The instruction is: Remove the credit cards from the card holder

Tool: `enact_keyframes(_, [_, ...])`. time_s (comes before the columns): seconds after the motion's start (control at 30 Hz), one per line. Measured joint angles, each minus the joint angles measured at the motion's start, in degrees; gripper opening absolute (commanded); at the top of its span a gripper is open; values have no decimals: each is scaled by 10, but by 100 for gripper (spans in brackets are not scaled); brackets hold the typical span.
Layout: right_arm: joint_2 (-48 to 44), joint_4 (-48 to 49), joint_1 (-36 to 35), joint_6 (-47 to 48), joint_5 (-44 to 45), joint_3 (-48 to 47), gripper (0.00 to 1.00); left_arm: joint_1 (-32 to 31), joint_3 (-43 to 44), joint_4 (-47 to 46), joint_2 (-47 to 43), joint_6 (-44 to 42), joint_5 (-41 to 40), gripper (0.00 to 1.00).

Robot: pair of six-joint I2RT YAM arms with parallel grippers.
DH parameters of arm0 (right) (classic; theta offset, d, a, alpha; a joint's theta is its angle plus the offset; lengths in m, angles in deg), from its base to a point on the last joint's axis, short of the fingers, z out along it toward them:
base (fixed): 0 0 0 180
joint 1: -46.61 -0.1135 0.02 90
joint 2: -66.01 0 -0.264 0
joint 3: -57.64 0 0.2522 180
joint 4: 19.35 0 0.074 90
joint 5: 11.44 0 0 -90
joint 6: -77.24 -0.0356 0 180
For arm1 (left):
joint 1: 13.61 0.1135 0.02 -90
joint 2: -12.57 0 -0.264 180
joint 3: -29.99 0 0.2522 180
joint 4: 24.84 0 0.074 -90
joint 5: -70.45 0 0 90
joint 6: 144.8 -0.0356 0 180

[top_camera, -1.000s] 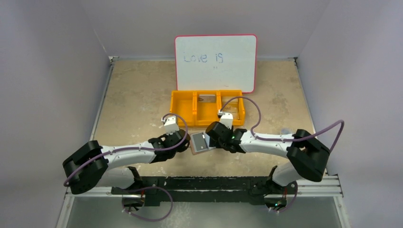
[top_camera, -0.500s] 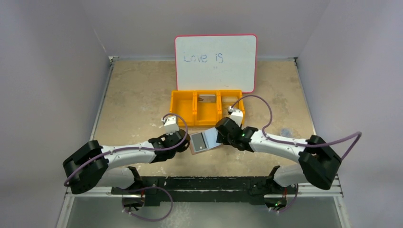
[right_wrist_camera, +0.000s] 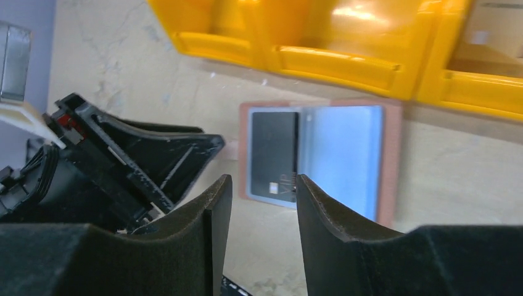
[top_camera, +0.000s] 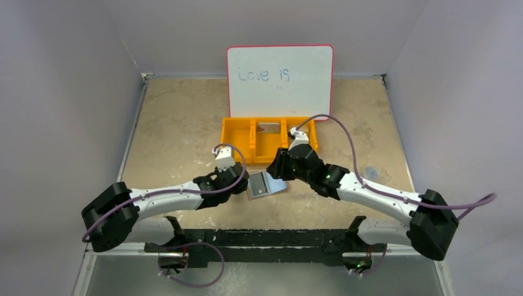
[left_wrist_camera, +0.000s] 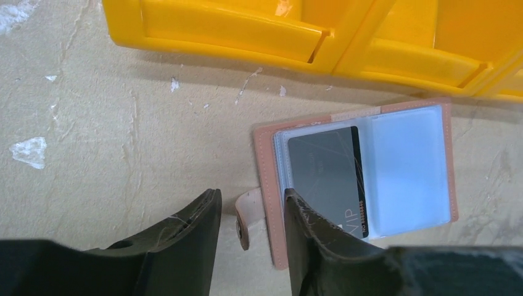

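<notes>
The brown card holder [top_camera: 264, 184] lies open on the table just in front of the orange tray. Its clear pockets face up; a black card [left_wrist_camera: 324, 179] sits in the left pocket, and the right pocket [left_wrist_camera: 407, 166] looks empty. My left gripper [left_wrist_camera: 250, 206] is open at the holder's left edge, with the snap strap [left_wrist_camera: 248, 213] between its fingers and one finger [left_wrist_camera: 302, 222] over the edge. My right gripper [right_wrist_camera: 264, 188] is open and empty, hovering near the holder [right_wrist_camera: 345, 154] and the black card [right_wrist_camera: 274, 154].
The orange three-compartment tray [top_camera: 237, 137] stands just behind the holder, with flat card-like things in its middle and right compartments. A whiteboard [top_camera: 279, 80] leans on the back wall. The two grippers [top_camera: 240, 184] [top_camera: 277, 169] are close together over the holder.
My right arm has swung its elbow out to the right, and its gripper has lifted off the holder's right side toward the tray. The left gripper has barely moved.
</notes>
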Motion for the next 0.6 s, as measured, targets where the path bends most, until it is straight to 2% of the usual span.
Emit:
enact_keyframes(0.13, [45, 68, 14, -5, -70, 16, 41, 0, 1, -8, 0, -3, 1, 51])
enact_keyframes(0.33, [115, 133, 49, -19, -151, 43, 34, 0, 7, -28, 20, -14, 6, 54])
enact_keyframes(0.6, [167, 198, 84, -29, -217, 66, 32, 0, 11, -59, 66, -16, 26, 47])
